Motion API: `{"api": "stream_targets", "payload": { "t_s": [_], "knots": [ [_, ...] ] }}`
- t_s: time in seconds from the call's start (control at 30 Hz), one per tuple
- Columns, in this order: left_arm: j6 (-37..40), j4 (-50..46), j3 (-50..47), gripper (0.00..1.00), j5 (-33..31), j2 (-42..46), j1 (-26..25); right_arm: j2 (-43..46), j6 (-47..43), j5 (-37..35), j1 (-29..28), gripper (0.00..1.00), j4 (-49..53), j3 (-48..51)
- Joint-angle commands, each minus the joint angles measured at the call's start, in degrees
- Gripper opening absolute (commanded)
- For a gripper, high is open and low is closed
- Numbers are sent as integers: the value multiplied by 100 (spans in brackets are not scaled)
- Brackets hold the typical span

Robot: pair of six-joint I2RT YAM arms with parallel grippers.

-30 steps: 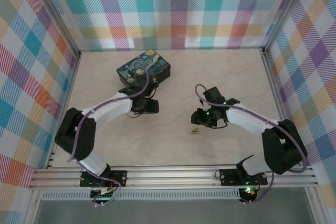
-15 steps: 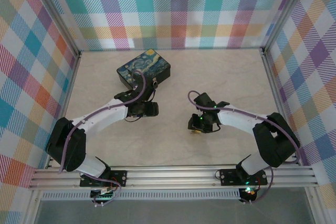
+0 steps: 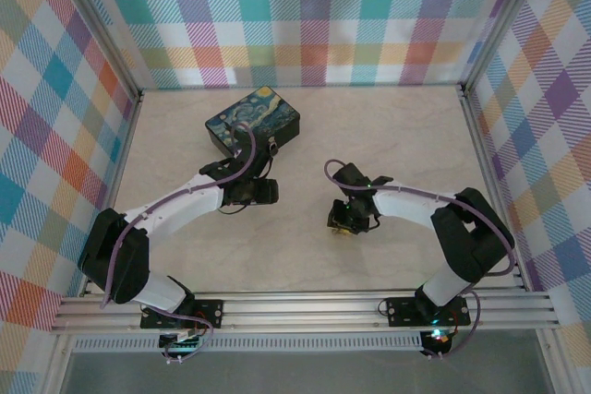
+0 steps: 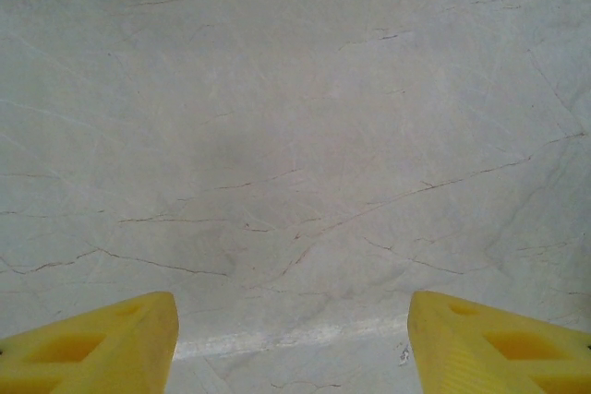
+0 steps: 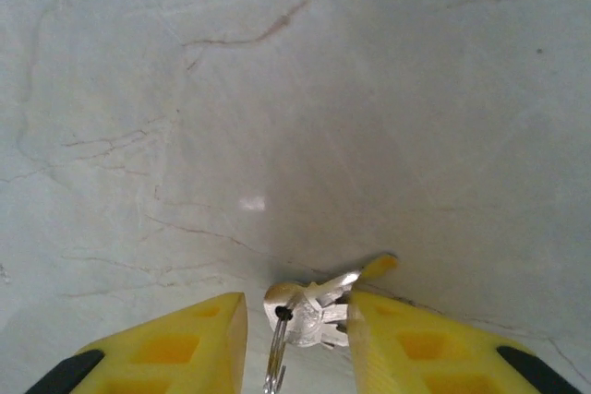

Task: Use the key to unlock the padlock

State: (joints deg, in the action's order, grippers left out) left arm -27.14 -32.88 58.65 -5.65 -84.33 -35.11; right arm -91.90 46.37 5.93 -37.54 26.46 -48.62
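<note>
1 key (image 5: 320,313) on table (image 5: 277,89), between jaws of right gripper (image 5: 295,309)

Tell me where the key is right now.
The key lies on the marble table, right of centre, between the yellow fingers of the right claw in the right wrist view; the starry-night box sits further back, to the left.

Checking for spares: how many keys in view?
1 for sure: a silver key on a ring, lying on the table between the fingers of the right gripper. The brass tip beside it may be a second key; overlap hides that.
</note>
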Motion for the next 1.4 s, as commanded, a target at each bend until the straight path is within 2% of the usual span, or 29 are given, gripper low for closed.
{"api": "stream_targets", "payload": {
  "t_s": [0.0, 0.37, 0.77, 1.13, 1.37],
  "knots": [
    [147, -121, 18, 67, -140, 219, -4, -241, 153, -252, -67, 30, 204, -58],
    [170, -166, -126, 67, -93, 373, -4, -364, -438, -1046, -128, 24, 1159, -646],
    [63, -122, -119, 67, 108, 352, -57, -860, -701, -890, -244, 29, 1262, -1380],
    [77, -142, -29, 67, 111, 306, -57, -268, -499, -1337, -287, 35, 1669, -1119],
    [86, -122, -18, 67, 147, 259, -57, -392, -620, -1367, -220, 37, 1502, -940]
  ]
}}
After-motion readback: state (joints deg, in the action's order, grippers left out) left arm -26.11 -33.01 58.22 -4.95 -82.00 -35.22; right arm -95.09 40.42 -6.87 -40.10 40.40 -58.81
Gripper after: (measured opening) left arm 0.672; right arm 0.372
